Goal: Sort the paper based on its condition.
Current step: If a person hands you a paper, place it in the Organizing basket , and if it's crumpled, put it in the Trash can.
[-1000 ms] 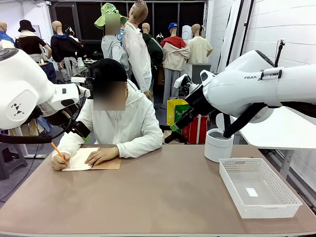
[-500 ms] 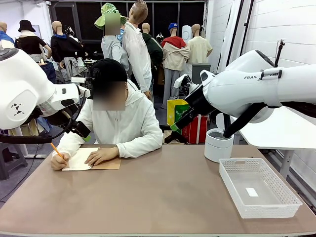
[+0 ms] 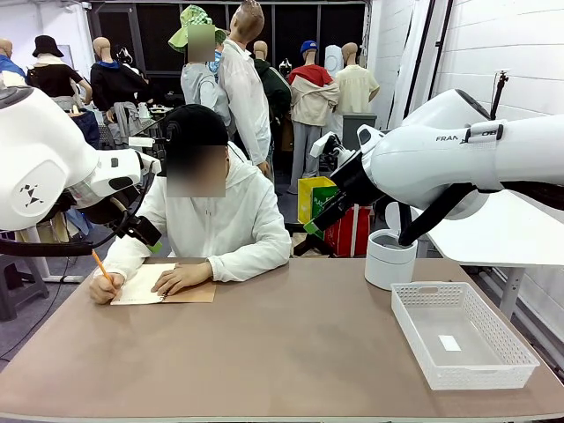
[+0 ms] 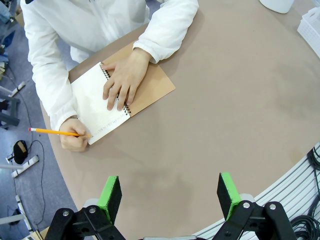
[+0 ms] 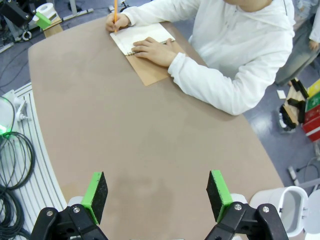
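Observation:
The paper is in view as an open spiral notebook. A person sits at the far left of the table, one hand (image 3: 181, 278) pressing on an open spiral notebook (image 3: 141, 285) with a brown cover, the other holding an orange pencil (image 3: 101, 267) at the white page (image 4: 92, 102). My left gripper (image 3: 150, 238) hangs open in the air beside the person's shoulder, its green pads (image 4: 110, 192) wide apart above bare table. My right gripper (image 3: 315, 220) is raised at mid-right, also open, its green pads (image 5: 95, 192) with nothing between them. The notebook (image 5: 142, 36) lies far from it.
A white plastic basket (image 3: 414, 330) stands at the right front with a small white scrap (image 3: 449, 343) inside. A white round bin (image 3: 389, 258) stands behind it near the table's far edge. The brown tabletop (image 3: 282, 344) stretches between the notebook and the basket.

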### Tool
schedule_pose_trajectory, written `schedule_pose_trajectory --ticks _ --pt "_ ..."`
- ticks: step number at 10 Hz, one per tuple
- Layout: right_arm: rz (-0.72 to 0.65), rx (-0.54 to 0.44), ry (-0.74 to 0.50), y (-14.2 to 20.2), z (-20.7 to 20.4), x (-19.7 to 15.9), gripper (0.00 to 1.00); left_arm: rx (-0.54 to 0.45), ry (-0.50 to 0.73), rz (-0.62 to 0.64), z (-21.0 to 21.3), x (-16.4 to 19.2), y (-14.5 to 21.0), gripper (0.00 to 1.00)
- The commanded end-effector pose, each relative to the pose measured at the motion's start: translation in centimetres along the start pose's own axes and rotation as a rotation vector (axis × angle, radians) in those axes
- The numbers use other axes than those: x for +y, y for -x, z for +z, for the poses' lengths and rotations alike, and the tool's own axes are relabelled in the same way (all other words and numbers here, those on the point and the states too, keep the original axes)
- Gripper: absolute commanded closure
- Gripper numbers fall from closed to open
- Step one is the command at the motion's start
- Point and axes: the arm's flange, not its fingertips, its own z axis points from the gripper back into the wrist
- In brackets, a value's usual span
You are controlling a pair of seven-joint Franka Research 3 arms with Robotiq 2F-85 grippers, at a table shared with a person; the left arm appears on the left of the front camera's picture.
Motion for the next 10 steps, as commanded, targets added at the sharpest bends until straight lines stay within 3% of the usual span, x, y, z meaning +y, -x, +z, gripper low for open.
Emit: schedule_pose_trajectory --ticks 1,10 --pt "-0.001 -0.005 0.000 -0.01 0.01 -0.05 0.00 -0.006 0.005 0.004 0.01 0.09 0.00 0.00" --pt "-0.001 -0.005 0.000 -0.01 0.01 -0.05 0.00 -0.006 0.005 0.004 0.01 0.09 0.00 0.00"
